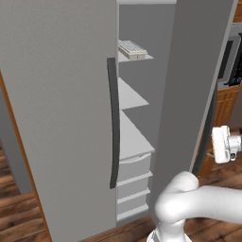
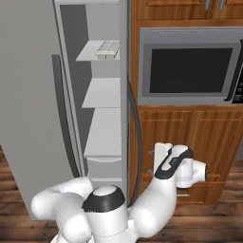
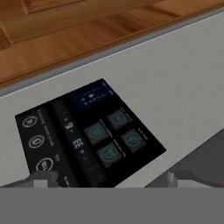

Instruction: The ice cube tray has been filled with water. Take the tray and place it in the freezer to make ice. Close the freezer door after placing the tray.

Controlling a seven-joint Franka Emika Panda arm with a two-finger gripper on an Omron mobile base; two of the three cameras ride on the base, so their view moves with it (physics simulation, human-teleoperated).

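The pincer [image 3: 109, 181] is held with its jaws wide apart and nothing between them, close against the outer face of the freezer door [image 3: 175, 78], just beside the black dispenser panel [image 3: 87, 135]. The door is seen standing open, its long dark handle [image 2: 135, 142] near the hand. It is judged stiff, fairly heavy and smooth-faced, best pushed flat on its outer face or taken at the handle. Farther in, the ice cube tray [image 1: 132, 49] is seen lying on the top shelf [image 1: 142, 57] of the freezer [image 1: 142, 28], well apart from the pincer.
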